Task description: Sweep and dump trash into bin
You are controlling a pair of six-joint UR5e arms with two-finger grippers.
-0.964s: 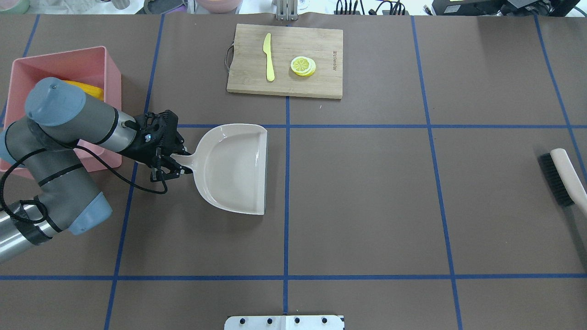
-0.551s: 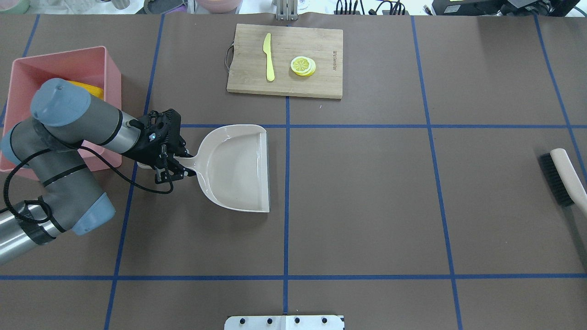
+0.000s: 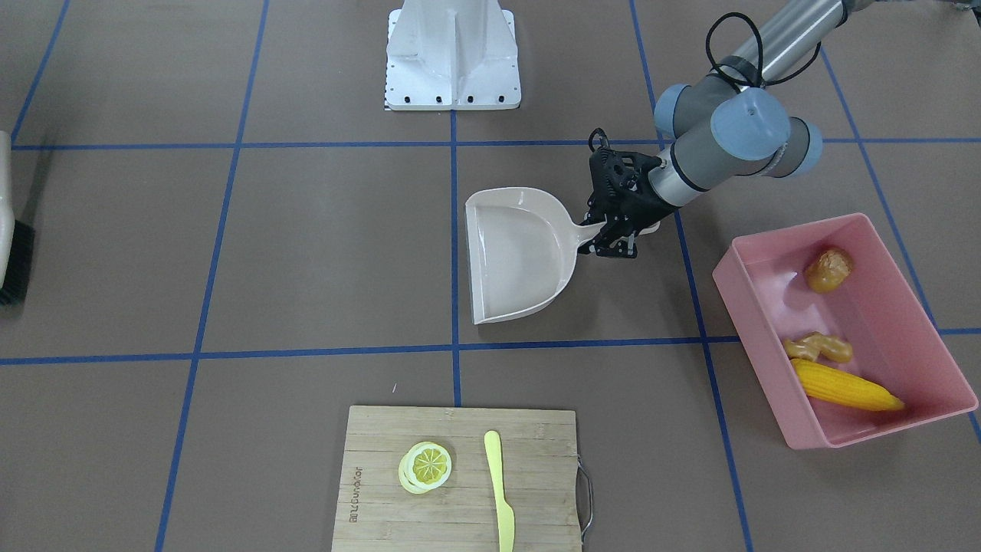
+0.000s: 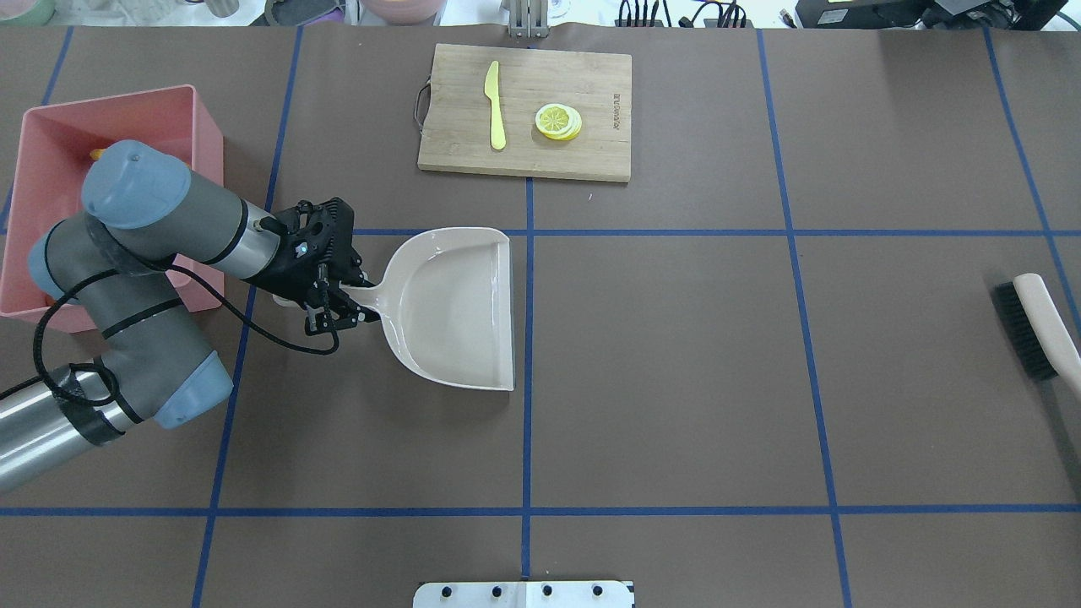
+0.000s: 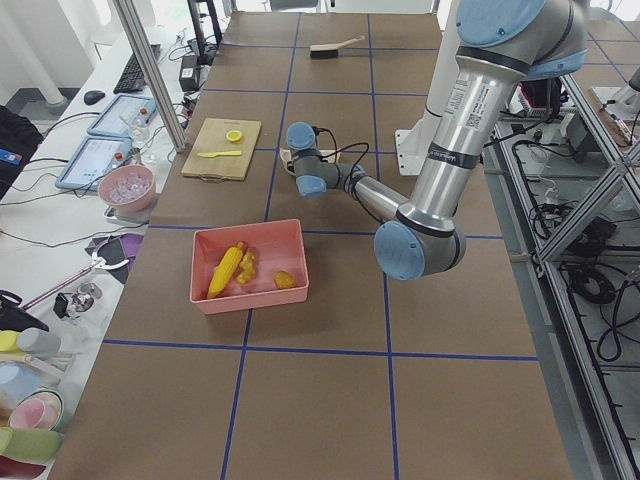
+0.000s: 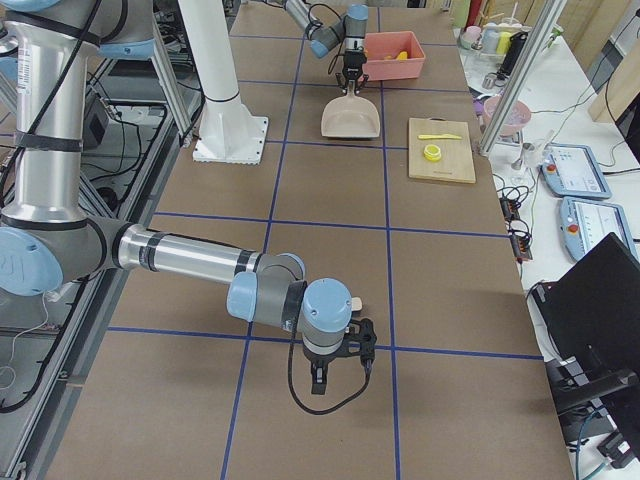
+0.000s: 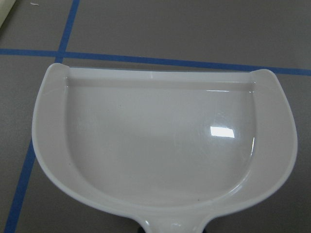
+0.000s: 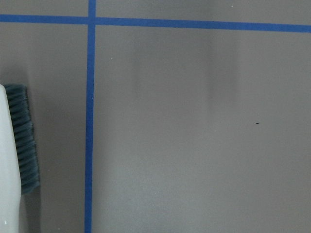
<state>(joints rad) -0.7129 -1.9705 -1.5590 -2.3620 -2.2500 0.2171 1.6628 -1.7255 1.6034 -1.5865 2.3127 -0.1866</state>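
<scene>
1. The pale beige scoop-shaped plastic dustpan [image 4: 456, 312] is smooth and glossy, with a bright glint on its floor.
2. The large rectangular pink plastic tub [image 3: 766, 322] has smooth walls with a soft sheen.
3. The rectangular wooden cutting board [image 4: 540, 76] shows matt, striped grain.
4. The bench [image 4: 676, 380] has a matt brown, paper-like cover.
5. The yellow toy corn cob [image 3: 843, 389] is knobbly with kernels and slightly shiny.
6. The pale-handled brush [image 4: 1034, 325] has dark, rough bristles and a smooth handle.

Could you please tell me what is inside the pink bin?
The pink bin holds a corn cob, a ginger root and a potato. In the overhead view the left arm covers most of them.
</scene>
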